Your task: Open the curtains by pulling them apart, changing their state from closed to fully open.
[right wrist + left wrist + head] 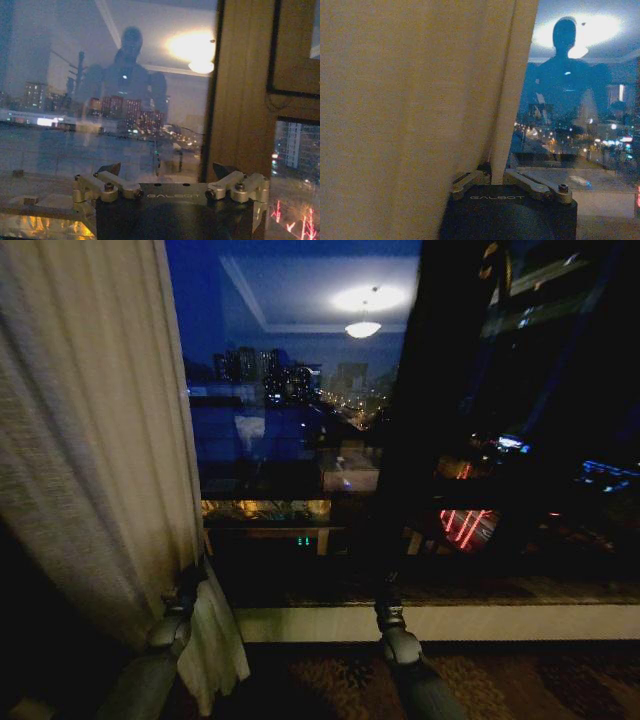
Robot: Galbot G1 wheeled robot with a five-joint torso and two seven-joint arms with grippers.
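We see the left curtain (90,440) gathered along the left side of the head view, and our left hand (188,585) at lower left is clamped on a fold of its edge. Our right hand (170,170), low at centre before the dark window (300,390), has its fingers (111,168) spread apart, holding nothing.

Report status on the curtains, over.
Left tool shut on left curtain panel's edge, low by the sill. Right tool open, facing bare window glass. Nothing in the way.
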